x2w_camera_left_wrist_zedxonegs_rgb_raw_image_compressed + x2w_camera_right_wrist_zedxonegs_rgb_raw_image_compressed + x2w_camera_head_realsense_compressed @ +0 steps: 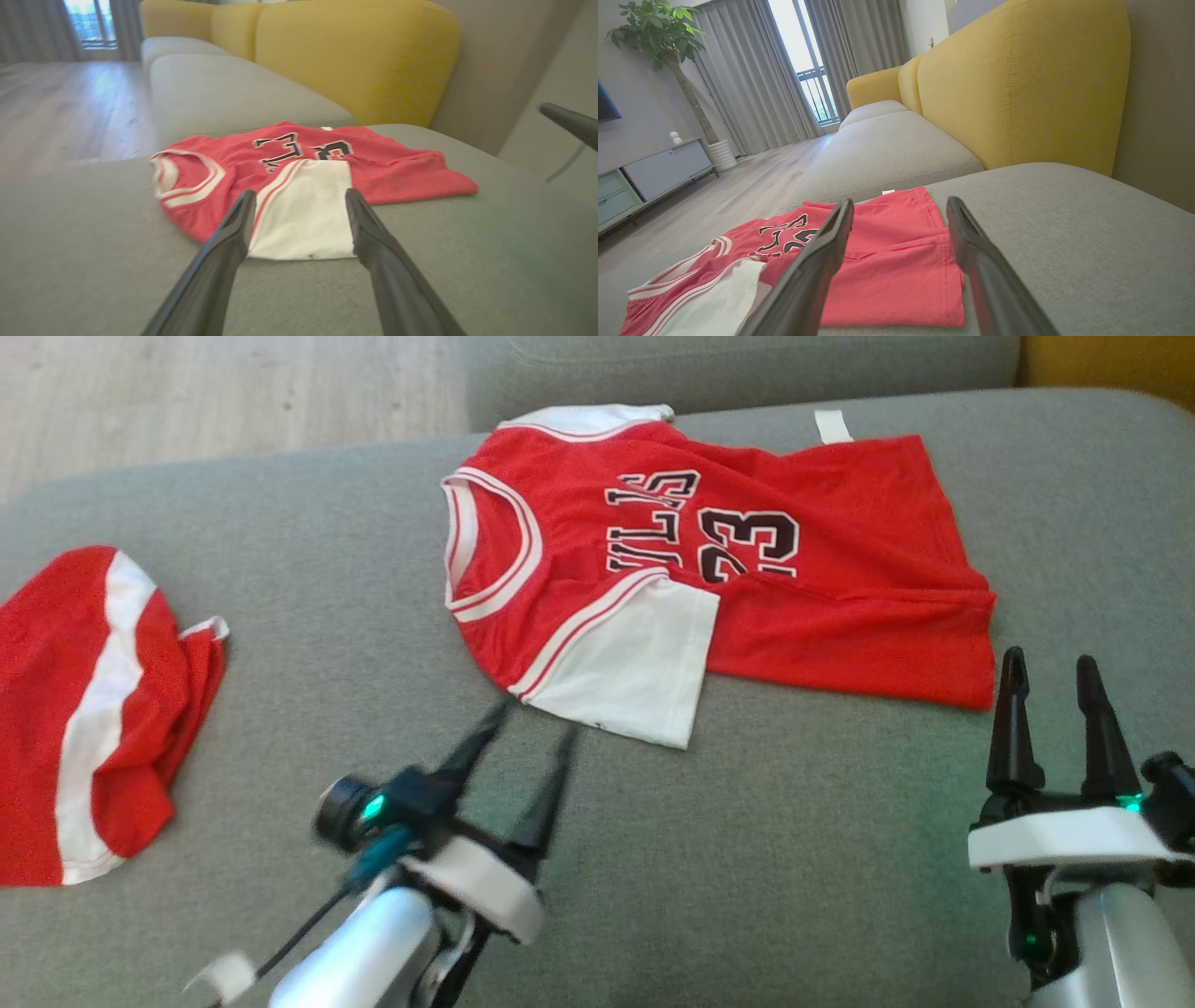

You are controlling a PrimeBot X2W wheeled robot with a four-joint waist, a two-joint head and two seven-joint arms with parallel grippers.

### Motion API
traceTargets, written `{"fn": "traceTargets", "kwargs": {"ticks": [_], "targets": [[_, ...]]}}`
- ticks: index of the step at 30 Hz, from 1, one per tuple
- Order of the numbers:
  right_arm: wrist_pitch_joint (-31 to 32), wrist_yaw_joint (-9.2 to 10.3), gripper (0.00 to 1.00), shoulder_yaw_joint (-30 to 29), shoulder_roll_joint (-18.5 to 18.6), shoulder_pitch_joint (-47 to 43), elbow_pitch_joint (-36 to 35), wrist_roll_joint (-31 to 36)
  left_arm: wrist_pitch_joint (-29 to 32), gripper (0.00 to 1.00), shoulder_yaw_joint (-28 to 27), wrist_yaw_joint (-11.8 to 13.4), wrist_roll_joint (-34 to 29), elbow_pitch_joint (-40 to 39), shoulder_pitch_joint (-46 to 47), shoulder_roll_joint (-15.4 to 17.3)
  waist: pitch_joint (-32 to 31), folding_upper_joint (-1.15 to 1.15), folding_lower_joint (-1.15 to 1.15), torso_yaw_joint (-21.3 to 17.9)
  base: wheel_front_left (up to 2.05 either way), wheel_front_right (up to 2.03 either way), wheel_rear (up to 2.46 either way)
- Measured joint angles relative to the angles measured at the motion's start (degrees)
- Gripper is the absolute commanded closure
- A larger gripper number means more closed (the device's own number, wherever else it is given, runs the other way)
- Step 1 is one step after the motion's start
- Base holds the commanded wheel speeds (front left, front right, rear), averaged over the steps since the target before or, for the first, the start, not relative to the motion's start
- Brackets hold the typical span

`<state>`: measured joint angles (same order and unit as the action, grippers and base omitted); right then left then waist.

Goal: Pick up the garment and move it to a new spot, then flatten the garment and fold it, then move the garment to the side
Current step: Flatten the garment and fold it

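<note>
Left gripper (537,719) and right gripper (1050,661) both released, nothing grasped

The red mesh basketball jersey with white sleeves and black lettering (747,569) lies spread on the grey fabric sofa seat (794,859), directly ahead of both grippers. Its white short sleeve (303,210) sits just beyond the left gripper's spread fingertips; contact cannot be determined. Its red hem edge (976,644) lies just ahead of the right gripper, slightly to its left. A second red-and-white garment (93,709) lies well apart, to the left of the left gripper
</note>
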<state>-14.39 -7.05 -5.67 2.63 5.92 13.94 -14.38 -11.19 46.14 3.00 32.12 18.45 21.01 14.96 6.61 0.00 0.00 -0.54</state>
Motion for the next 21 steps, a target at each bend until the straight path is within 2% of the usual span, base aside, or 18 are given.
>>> {"fn": "traceTargets", "kwargs": {"ticks": [10, 15, 21], "targets": [[0.00, 0.00, 0.00, 0.77, 0.00, 3.03, -0.19, 0.00, 4.89, 0.00, 8.94, -6.48, -6.57, 6.25, 10.17, -3.61, 3.99, 0.00, 0.00, -2.33, 0.00, 0.00, 0.00], [0.00, 0.00, 0.00, 1.56, 0.00, 4.00, -0.20, -0.24, 6.39, 0.00, 12.22, -7.60, -10.00, 12.02, 14.61, -5.01, 6.35, 0.00, 0.01, -4.04, 0.00, 0.00, 0.00], [0.00, 0.00, 0.00, 1.78, 0.01, 5.37, -0.26, -0.85, 7.80, 0.00, 13.89, -6.87, -12.68, 19.24, 18.21, -5.99, 8.49, 0.00, 0.01, -6.08, 0.00, 0.00, 0.00]]}}
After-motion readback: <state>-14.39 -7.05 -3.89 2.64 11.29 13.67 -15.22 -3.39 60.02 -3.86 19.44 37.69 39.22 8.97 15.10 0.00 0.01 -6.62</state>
